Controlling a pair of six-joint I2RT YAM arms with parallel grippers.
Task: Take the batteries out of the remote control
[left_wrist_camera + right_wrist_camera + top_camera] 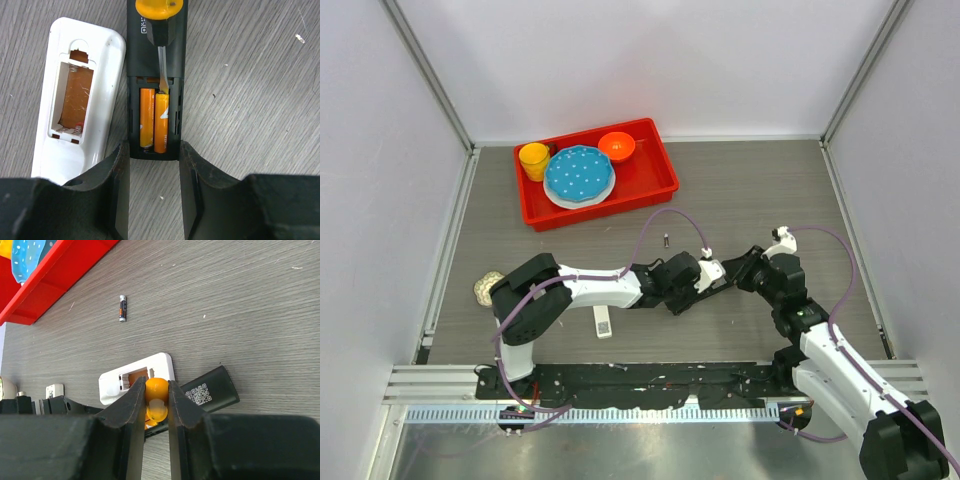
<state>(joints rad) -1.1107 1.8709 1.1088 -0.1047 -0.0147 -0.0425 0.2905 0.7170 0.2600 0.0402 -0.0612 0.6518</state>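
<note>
A black remote [157, 55] lies back up with its compartment open and two orange batteries [154, 125] side by side in it. My left gripper [154, 150] is shut on its near end, one finger on each side. My right gripper [156, 382] is shut on the orange-handled screwdriver [157, 410]. The screwdriver's blade [161, 70] touches the top end of the right battery. A white remote [75, 100] lies beside the black one, its compartment empty. One dark loose battery [122, 308] lies on the table beyond them, also in the top view [666, 240].
A red tray [655, 175] at the back holds a yellow cup [534, 160], a blue plate [578, 172] and an orange bowl [616, 146]. A small white cover [603, 321] lies near the left arm. A beige object [487, 288] sits at the table's left edge.
</note>
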